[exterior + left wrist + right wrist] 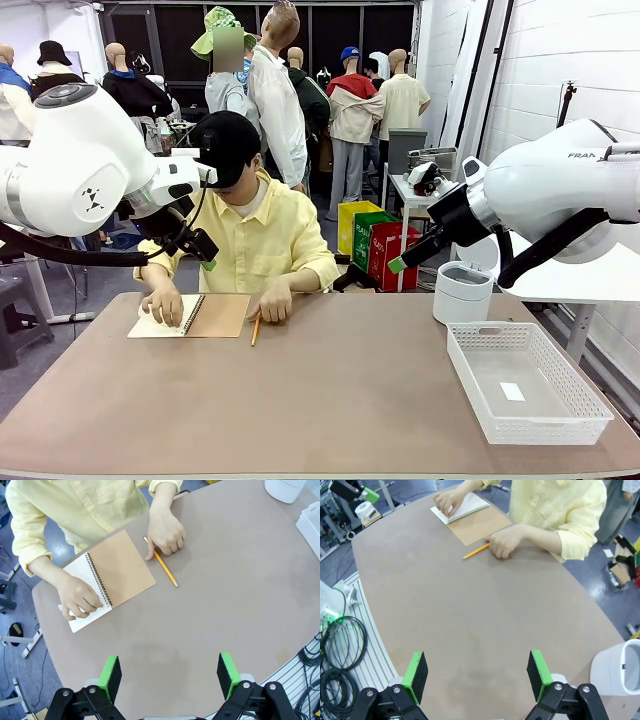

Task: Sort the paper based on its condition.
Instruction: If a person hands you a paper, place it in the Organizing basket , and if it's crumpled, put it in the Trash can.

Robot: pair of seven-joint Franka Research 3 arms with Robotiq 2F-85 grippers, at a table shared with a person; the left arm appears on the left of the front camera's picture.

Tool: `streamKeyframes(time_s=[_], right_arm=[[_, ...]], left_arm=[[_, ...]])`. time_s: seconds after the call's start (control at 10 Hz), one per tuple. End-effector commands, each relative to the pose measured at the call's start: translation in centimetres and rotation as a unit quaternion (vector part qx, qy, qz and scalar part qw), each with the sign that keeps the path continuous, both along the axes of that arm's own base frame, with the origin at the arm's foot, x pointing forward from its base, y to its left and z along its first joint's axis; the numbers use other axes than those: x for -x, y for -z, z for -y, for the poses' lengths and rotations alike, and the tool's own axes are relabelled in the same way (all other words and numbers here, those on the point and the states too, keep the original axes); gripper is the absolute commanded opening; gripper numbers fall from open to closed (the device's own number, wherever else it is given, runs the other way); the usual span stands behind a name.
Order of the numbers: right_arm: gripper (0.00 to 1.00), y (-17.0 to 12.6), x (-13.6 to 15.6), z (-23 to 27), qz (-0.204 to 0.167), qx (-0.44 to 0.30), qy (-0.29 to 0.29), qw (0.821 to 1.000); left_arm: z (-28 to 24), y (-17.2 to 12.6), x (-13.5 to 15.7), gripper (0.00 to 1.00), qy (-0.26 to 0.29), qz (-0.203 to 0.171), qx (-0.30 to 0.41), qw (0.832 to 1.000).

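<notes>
On the brown bench (330,400), the paper (145,328) lies far left in the notebook (220,315), under the person's hand (163,305). The left end effector (169,667) and right end effector (476,665) hang, jaws apart. Thin, light, floppy: probably best pinched at 1 free edge.

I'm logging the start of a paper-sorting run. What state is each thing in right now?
Left gripper: open, empty, above the table.
Right gripper: open, empty, above the table.
Notebook: open, cover laid flat, a person's hand on its white page.
Pencil: lying flat beside the person's other hand.
Basket: upright, nearly empty.
Bin: upright, top open.
</notes>
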State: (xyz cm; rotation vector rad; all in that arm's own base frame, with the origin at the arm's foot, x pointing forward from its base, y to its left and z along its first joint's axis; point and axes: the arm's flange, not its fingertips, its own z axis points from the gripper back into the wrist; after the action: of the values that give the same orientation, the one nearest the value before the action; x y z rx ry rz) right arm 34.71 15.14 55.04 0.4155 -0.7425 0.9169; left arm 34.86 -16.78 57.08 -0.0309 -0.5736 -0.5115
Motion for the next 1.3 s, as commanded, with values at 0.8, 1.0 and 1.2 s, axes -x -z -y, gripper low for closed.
streamKeyframes(time_s=[0.8,1.0,1.2], right_arm=[[1.0,0.05,0.03,-0.12,-0.007,-0.003,0.0,1.0],[1.0,0.05,0.03,-0.12,-0.007,-0.003,0.0,1.0],[1.0,0.05,0.03,-0.12,-0.007,-0.003,0.0,1.0]], left_arm=[[-0.01,-0.1,0.01,1.0,0.003,0.002,-0.002,1.0],[-0.01,-0.1,0.01,1.0,0.003,0.002,-0.002,1.0],[-0.01,-0.1,0.01,1.0,0.003,0.002,-0.002,1.0]])
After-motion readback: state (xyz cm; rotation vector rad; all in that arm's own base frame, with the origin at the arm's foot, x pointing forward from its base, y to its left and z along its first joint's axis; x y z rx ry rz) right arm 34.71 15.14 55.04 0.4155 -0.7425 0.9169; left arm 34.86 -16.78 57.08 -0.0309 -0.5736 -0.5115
